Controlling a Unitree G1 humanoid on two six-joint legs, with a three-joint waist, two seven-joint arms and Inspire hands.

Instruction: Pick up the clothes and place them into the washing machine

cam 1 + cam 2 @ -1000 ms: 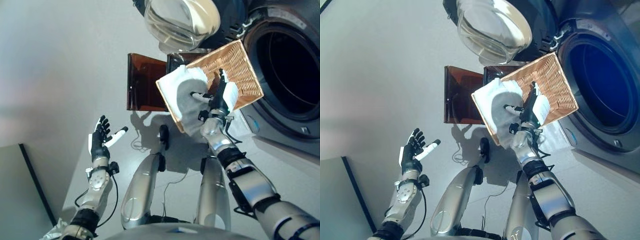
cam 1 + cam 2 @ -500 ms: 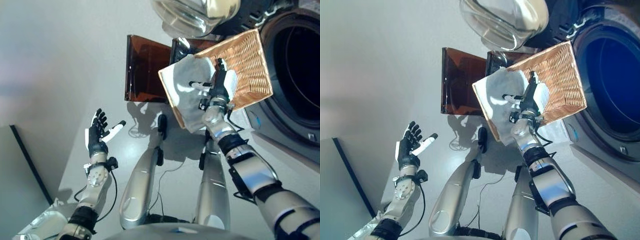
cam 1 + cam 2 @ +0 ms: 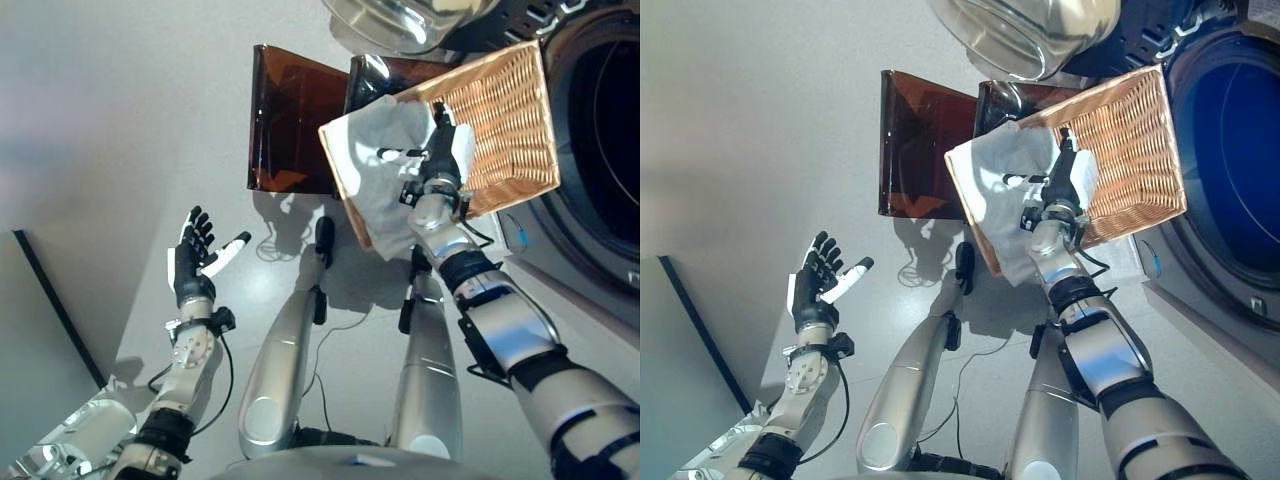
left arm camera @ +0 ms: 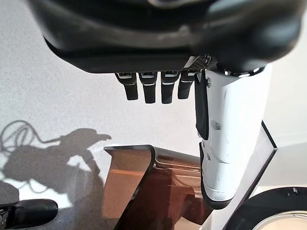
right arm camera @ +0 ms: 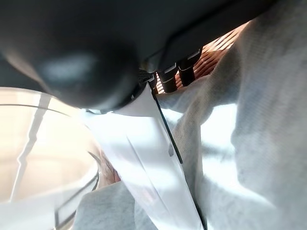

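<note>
The cloth (image 3: pixel 385 185) is pale grey, plain — the basket (image 3: pixel 505 125) tan woven wicker. The bins (image 3: pixel 290 120) are translucent dark amber-brown; the floor (image 3: pixel 120 110) light grey — the hands (image 3: pixel 195 265) black, thumbs white.

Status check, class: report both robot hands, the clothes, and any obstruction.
Left robot hand open, idle. Right robot hand in wicker basket on grey cloth, grasp unclear. Washing machine door open, nothing blocking.

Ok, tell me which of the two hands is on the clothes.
The right hand: it lies on the grey cloth in the wicker basket. The left hand is open over bare floor.
</note>
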